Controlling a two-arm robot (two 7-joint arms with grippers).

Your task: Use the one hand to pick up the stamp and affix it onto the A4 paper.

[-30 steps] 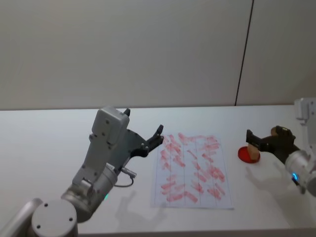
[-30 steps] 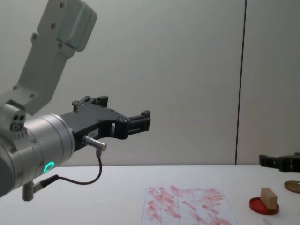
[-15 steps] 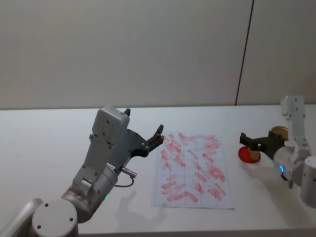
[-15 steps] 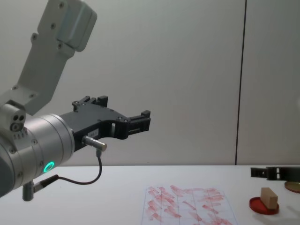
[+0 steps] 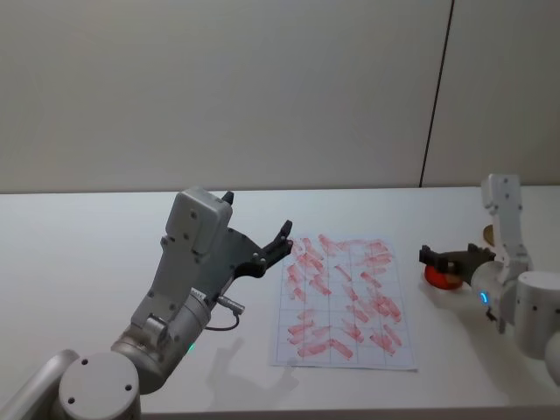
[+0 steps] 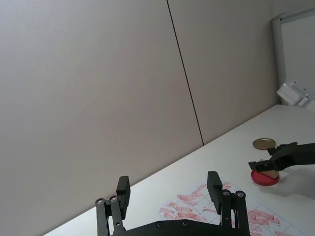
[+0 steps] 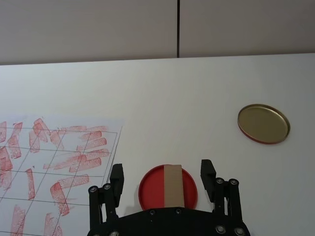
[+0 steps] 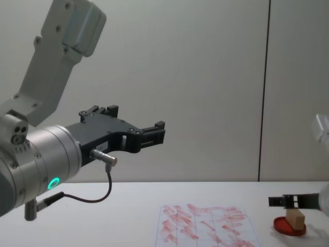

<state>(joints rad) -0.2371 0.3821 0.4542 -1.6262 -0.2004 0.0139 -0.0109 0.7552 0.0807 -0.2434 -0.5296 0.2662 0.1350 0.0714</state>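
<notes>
Black right gripper [image 7: 162, 171], lower centre of its wrist view: fingers spread, flanking the stamp [image 7: 173, 186], upright on the red ink pad [image 7: 147, 189] — ungripped. A4 paper [image 7: 49, 157], lower left — new print pending. Left gripper [image 6: 169, 182] idle, spread.
</notes>
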